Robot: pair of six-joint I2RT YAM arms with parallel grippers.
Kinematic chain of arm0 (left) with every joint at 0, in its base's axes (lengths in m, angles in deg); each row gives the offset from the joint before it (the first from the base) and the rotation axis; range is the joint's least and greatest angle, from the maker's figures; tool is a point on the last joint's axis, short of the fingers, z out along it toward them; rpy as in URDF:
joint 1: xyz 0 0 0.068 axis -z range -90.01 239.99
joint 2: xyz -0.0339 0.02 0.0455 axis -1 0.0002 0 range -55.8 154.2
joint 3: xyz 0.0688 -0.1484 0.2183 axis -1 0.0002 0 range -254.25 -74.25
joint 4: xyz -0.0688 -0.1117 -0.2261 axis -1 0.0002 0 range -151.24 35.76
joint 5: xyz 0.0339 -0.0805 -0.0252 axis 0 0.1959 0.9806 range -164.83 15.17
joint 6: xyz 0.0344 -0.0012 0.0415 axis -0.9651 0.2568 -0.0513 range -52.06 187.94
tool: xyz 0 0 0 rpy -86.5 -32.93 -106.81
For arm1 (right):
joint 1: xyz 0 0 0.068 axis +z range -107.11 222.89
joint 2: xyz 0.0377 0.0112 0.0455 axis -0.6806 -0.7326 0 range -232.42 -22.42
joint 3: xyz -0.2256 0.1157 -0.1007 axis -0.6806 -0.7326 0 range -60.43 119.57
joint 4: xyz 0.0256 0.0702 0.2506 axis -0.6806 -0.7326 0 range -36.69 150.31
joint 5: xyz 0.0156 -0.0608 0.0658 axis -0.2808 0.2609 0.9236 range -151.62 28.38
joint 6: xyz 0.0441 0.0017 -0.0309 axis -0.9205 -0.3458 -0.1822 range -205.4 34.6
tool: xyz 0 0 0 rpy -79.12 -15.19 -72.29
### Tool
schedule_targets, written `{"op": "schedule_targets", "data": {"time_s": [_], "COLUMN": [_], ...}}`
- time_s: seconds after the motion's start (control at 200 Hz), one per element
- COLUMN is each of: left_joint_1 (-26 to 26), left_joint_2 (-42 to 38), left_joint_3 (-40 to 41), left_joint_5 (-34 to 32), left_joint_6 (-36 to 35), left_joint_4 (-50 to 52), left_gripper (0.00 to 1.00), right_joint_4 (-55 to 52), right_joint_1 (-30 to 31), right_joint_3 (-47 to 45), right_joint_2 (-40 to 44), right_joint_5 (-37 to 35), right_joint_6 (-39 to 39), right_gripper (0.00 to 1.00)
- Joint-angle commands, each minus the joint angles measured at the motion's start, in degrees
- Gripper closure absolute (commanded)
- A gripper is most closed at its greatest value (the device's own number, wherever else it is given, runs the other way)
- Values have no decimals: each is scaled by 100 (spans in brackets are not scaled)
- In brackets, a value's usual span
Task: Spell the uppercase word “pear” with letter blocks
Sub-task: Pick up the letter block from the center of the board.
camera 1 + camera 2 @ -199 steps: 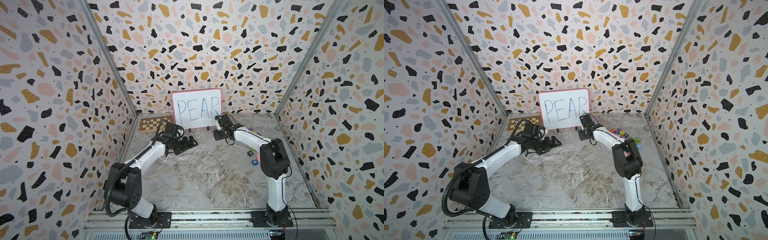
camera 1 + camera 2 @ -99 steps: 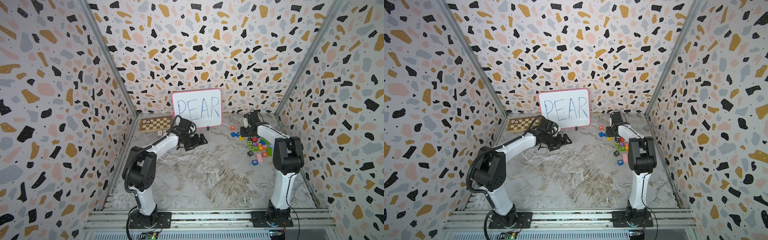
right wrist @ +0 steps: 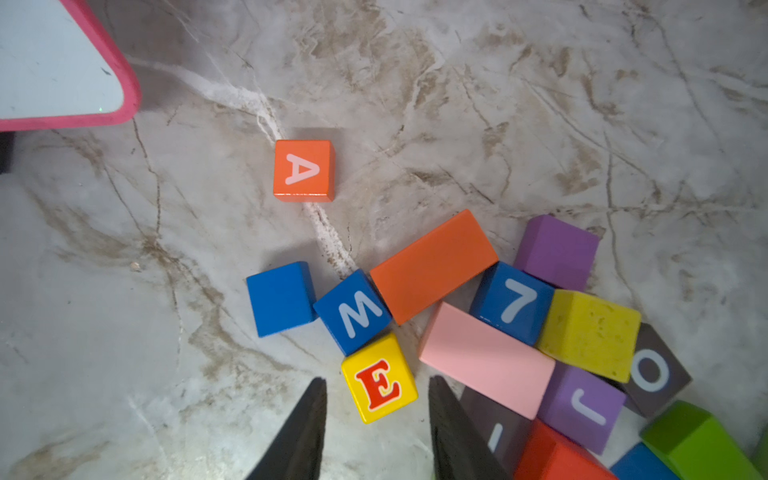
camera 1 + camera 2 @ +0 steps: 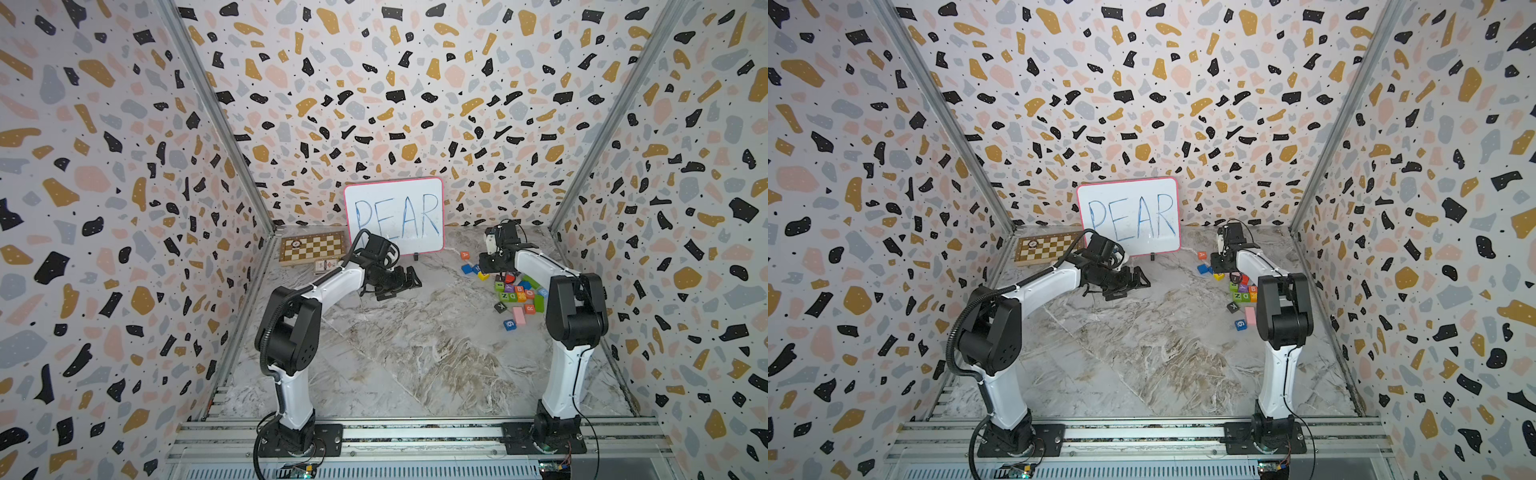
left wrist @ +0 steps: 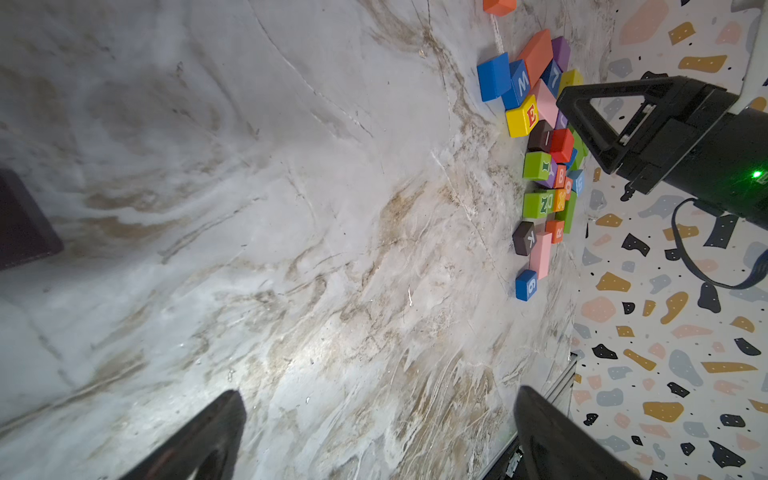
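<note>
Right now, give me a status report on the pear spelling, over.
Left gripper open, empty. Right gripper open, straddling yellow E block, not yet clamped. Blue M block touches the E; pink block close beside.

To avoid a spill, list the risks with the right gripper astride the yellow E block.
The yellow E block sits skewed inside the open right gripper, so it could twist or slip. It touches the blue M block, which may get dragged. The pink block beside one finger may be nudged.
</note>
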Motion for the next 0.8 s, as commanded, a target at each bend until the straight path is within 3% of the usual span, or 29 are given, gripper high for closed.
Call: {"op": "schedule_targets", "data": {"time_s": [0.0, 0.796], "left_joint_1": [45, 133], "left_joint_2": [-5, 7], "left_joint_3": [-88, -14], "left_joint_5": [68, 51], "left_joint_6": [-57, 21], "left_joint_4": [39, -32], "left_gripper": [0, 0], "right_joint_4": [3, 19], "right_joint_1": [-1, -1], "right_joint_3": [81, 71], "right_joint_2": [-46, -376], "right_joint_5": [51, 16], "right_joint_6": [66, 96], "right_gripper": [57, 54]}}
